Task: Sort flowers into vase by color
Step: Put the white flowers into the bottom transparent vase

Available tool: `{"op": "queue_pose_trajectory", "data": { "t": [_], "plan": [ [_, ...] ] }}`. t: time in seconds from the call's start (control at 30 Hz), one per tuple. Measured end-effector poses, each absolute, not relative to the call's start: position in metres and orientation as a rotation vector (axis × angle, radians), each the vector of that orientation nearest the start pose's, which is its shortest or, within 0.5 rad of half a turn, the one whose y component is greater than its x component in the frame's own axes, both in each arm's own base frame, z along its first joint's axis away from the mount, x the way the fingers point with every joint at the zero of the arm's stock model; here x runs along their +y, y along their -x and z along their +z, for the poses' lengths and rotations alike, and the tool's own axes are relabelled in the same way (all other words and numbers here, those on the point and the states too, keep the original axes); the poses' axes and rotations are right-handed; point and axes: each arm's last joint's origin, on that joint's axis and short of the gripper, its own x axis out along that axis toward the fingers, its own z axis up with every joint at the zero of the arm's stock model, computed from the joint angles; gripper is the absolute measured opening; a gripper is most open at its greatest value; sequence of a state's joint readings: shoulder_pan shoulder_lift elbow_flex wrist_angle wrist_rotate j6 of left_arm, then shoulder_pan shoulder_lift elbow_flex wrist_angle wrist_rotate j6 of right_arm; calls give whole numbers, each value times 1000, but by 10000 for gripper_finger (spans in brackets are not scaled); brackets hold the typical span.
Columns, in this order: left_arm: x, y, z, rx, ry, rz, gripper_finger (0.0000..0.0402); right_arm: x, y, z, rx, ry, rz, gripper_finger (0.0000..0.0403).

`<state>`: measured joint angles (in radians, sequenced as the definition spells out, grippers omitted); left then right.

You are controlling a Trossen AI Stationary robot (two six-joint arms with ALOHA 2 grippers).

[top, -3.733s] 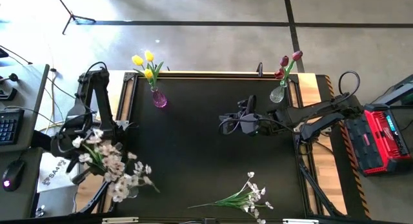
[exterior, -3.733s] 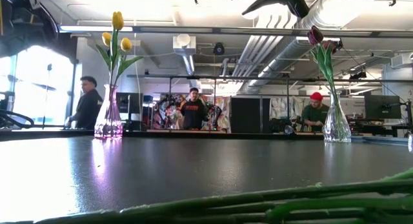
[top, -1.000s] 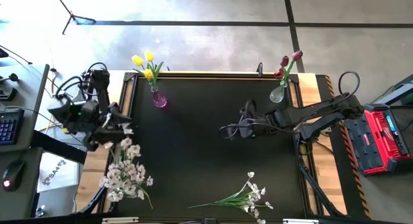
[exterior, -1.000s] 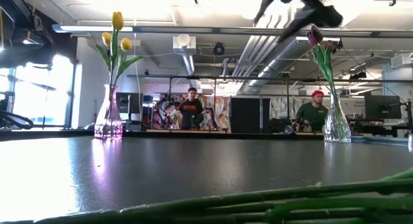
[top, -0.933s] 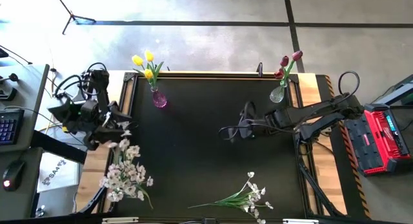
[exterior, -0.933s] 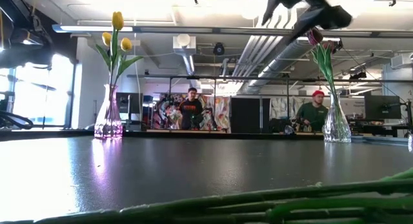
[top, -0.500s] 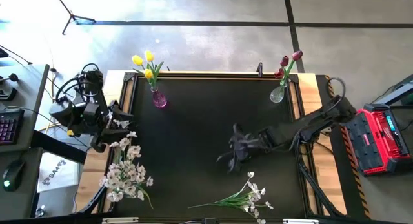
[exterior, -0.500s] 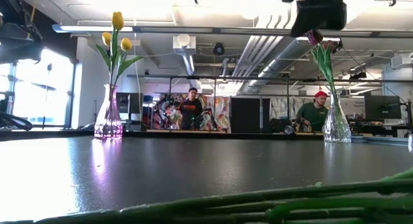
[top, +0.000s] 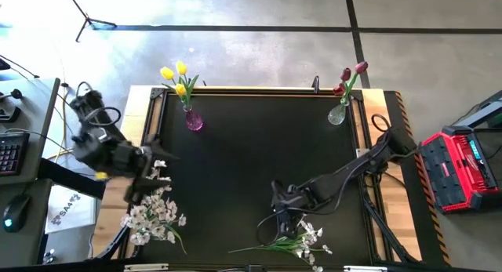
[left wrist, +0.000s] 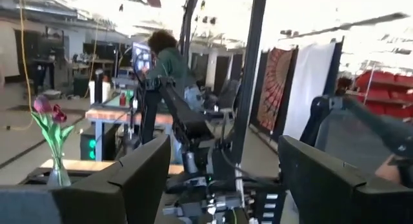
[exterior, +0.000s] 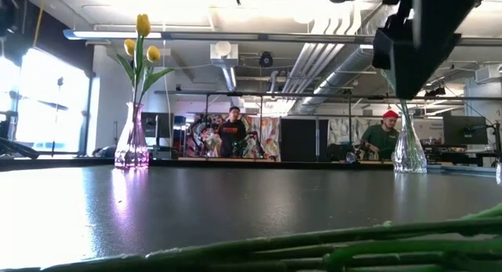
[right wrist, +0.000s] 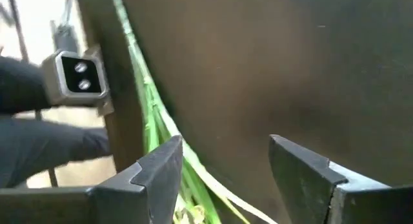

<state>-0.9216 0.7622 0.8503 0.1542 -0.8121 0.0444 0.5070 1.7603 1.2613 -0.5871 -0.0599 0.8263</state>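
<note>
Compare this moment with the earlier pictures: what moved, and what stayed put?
The right gripper swung from mid-table to the near edge, open above the loose white spray. The left gripper let go of the white bunch and drew back, open. Yellow tulips and red tulips unchanged.

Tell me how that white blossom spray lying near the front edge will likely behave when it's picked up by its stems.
The white blossom spray looks light, with thin green stems, so it will probably flex and droop at the flower end. Several loose stems may splay apart. The open right tool hovers near it.
</note>
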Motion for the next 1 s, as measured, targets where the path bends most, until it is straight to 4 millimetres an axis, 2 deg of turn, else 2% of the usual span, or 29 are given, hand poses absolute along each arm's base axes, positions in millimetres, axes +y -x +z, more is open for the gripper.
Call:
{"op": "queue_pose_trajectory", "data": {
  "t": [0.27,0.4,0.6,0.8,1.0],
  "plan": [
    [-107,-174,374,24,168,-97,273,192,-299,211,1268,-384,181,215],
    [-97,-195,374,73,158,-50,273,199,-294,209,1300,-348,230,215],
    [-79,-225,357,203,229,-72,273,220,-290,177,1418,-278,328,215],
    [-78,-251,326,388,238,-121,273,229,-286,147,1517,-207,293,212],
    [-78,-268,301,506,199,-87,273,231,-287,134,1546,-166,286,168]
  ]
}}
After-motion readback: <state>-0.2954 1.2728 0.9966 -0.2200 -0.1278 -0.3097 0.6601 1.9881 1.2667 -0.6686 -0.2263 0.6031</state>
